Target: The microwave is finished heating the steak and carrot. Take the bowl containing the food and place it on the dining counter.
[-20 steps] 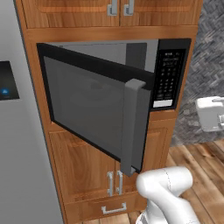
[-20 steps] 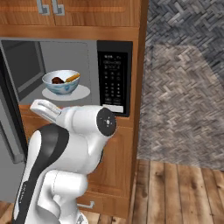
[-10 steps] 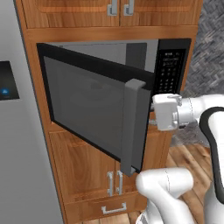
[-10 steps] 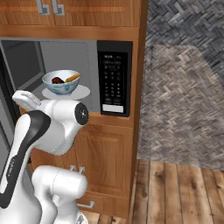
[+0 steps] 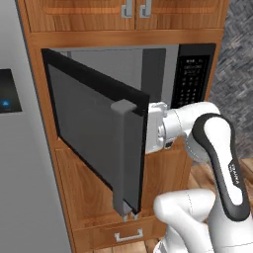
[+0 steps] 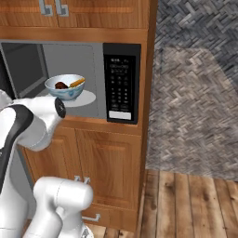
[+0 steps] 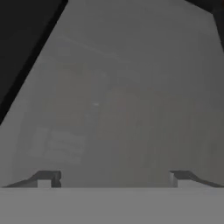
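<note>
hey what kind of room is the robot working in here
Most likely a home kitchen. A built-in microwave sits in wooden cabinets with its door swung open, a bowl of food rests inside, and a grey fridge stands beside it.

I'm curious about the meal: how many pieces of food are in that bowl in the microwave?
2: a dark steak on the left and an orange carrot on the right of the bowl. More could lie hidden below the rim.

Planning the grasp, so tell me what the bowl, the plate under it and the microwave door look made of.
Bowl: looks like glazed ceramic, white with a faint blue pattern outside and a smooth sheen.
Plate: flat, plain white; ceramic or glass, the rendering leaves it open.
Microwave door: grey, tinted glass-like panel in a black frame, with a matte grey handle, plastic or metal.
</note>
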Robot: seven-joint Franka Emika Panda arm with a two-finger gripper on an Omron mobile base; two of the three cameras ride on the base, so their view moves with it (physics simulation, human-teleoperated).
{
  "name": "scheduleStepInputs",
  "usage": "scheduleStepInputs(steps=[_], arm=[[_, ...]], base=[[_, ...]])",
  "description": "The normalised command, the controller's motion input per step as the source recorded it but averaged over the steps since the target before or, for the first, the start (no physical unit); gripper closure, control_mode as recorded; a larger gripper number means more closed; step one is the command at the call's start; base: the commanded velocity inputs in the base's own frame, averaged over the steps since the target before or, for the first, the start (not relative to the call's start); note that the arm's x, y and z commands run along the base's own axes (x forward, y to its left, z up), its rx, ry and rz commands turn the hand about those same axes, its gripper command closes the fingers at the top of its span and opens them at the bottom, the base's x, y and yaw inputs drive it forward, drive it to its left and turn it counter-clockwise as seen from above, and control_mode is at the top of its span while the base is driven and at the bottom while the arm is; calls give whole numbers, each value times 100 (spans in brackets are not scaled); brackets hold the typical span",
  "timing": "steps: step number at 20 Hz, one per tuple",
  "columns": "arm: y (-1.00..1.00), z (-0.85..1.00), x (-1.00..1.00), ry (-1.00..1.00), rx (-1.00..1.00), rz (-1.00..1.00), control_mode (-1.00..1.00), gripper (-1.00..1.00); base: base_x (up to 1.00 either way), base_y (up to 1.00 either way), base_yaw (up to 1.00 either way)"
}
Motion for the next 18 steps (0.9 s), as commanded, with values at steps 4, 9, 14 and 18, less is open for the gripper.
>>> scheduleStepInputs(steps=[4, 9, 14, 18], arm=[[100, 0, -11, 11, 5, 17, -100, -100], [95, 0, 0, 3, 1, -1, -100, -100], [-14, 1, 4, 0, -1, -3, -100, -100], [-95, 28, 28, 0, -1, -33, -100, -100]], base=[[0, 0, 0], [0, 0, 0], [0, 0, 0], [0, 0, 0]])
